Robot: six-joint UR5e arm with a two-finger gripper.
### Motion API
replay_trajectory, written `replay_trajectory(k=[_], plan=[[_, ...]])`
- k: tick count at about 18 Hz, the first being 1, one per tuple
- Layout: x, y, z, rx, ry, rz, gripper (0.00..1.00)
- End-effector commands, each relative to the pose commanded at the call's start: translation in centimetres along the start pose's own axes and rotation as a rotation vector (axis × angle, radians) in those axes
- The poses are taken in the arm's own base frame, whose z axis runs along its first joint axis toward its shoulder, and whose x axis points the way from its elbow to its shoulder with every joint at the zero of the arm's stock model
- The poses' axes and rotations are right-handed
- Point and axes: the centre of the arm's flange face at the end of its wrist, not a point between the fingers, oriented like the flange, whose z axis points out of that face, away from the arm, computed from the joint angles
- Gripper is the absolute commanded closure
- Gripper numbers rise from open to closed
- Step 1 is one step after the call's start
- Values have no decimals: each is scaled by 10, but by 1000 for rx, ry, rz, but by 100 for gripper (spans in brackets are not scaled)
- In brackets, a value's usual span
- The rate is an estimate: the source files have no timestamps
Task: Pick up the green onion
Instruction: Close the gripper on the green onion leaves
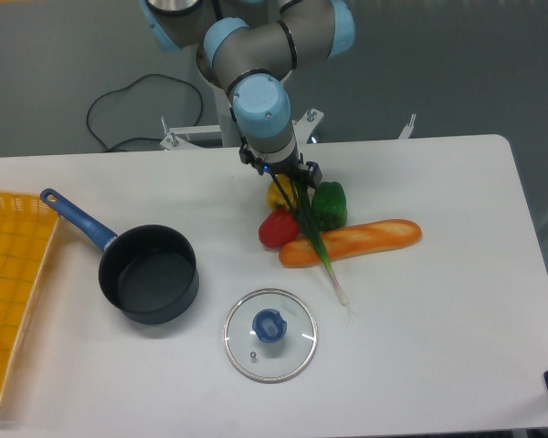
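The green onion [321, 248] is a long thin stalk. Its dark green leaves lie at the upper left and its pale white tip [342, 296] rests on the table at the lower right. It lies slanted across the baguette [365, 239]. My gripper [292, 181] points down over the leaf end. The leaves run up between its dark fingers, which are open around them. The wrist hides most of the fingers.
A red pepper [276, 228], a green bell pepper [330, 203] and a yellow pepper [278, 195] crowd around the leaf end. A dark pot with a blue handle [148, 274] stands to the left. A glass lid [270, 335] lies in front. An orange tray [9, 274] is at the left edge.
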Motion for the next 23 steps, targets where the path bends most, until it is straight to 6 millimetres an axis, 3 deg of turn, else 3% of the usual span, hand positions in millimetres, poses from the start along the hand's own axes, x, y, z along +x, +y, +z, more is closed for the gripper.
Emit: replay_trajectory(k=[23], plan=[[3, -11, 11, -32, -34, -57, 3]])
